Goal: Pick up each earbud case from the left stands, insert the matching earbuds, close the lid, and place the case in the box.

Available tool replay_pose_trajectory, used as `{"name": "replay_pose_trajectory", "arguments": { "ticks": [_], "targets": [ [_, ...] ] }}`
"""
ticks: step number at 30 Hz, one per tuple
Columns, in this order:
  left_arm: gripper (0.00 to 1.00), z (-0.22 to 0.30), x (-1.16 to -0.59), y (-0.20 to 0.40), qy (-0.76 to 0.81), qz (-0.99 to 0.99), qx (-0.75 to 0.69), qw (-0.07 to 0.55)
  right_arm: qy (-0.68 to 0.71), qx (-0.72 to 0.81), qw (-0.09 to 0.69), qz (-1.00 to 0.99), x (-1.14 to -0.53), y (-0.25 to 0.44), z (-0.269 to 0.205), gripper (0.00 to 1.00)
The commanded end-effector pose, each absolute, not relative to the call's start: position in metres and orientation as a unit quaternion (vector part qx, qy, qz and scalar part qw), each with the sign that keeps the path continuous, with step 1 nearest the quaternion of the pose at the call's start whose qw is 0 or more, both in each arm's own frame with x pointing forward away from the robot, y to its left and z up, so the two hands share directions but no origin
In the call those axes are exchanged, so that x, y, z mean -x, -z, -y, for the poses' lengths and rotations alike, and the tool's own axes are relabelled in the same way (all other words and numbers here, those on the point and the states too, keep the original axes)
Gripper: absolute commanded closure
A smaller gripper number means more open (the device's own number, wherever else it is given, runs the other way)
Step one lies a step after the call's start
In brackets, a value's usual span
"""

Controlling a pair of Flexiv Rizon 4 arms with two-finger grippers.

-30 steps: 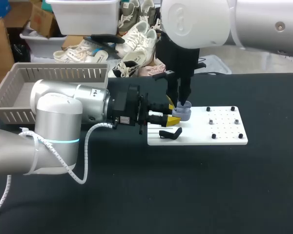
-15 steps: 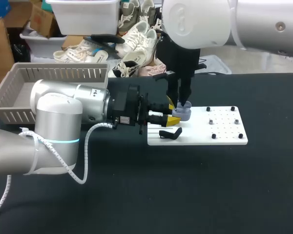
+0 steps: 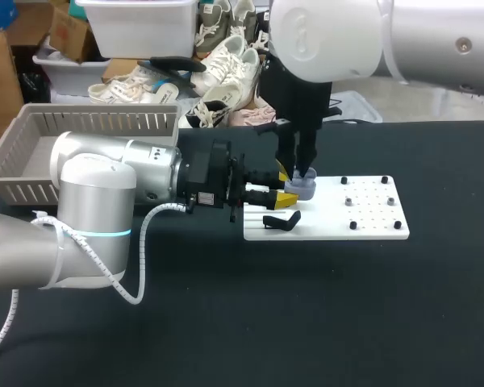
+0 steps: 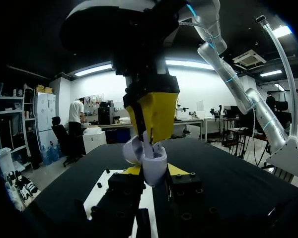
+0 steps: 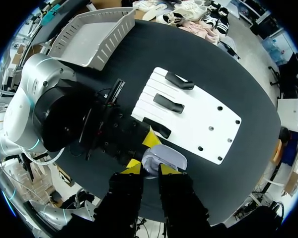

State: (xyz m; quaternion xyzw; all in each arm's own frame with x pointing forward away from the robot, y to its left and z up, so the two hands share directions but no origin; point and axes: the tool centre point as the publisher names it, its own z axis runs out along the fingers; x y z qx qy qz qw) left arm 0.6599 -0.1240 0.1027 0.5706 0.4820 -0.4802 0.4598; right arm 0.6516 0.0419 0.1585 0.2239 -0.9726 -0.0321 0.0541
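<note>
Leftmost, a grey slatted basket (image 3: 32, 145) sits at the table's far corner, presumably the box for finished cases, well apart from the work.

Left gripper (image 3: 284, 197) reaches in level and is clamped on the earbud case (image 3: 301, 189) from two sides. It holds the case just above the white board (image 3: 371, 230), likely steadying it as a vise for the other arm.

Case: smooth, rounded, pale lavender plastic. Its lid (image 4: 133, 151) is tipped open (mouth facing up).

Right gripper (image 3: 304, 171) points straight down over the open case. Its yellow tips are pinched nearly together on what looks like a small white earbud (image 4: 150, 143), though the view is cramped. Vertical approach suits seating it.

Board is flat, matte and studded with small black pegs (image 3: 353, 225). A curved black stand (image 3: 281, 221) lies near its left end.
</note>
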Motion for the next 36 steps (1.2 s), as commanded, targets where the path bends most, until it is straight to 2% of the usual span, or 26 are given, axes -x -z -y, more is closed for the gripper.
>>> {"name": "replay_pose_trajectory", "arguments": {
  "ticks": [1, 26, 27, 28, 33, 36],
  "targets": [
    [1.00, 0.1241, -0.6588, -0.1024, 0.479, -0.483, -0.570, 0.462, 0.033, -0.225, 0.054, 0.972, -0.6521, -0.1573, -0.0412, 1.00],
    [1.00, 0.1241, -0.6588, -0.1024, 0.479, -0.483, -0.570, 0.462, 0.020, -0.231, 0.059, 0.971, -0.6517, -0.1521, -0.0422, 1.00],
    [1.00, 0.1241, -0.6588, -0.1024, 0.479, -0.483, -0.570, 0.462, 0.020, -0.231, 0.058, 0.971, -0.6516, -0.1521, -0.0422, 0.93],
    [1.00, 0.1241, -0.6588, -0.1024, 0.479, -0.483, -0.570, 0.462, 0.019, -0.231, 0.058, 0.971, -0.6516, -0.1522, -0.0422, 0.81],
    [1.00, 0.1241, -0.6588, -0.1024, 0.479, -0.483, -0.570, 0.462, 0.017, -0.230, 0.057, 0.971, -0.6502, -0.1531, -0.0414, 0.69],
    [1.00, 0.1241, -0.6588, -0.1024, 0.479, -0.483, -0.570, 0.462, 0.018, -0.228, 0.056, 0.972, -0.6490, -0.1543, -0.0404, 0.66]
  ]
}}
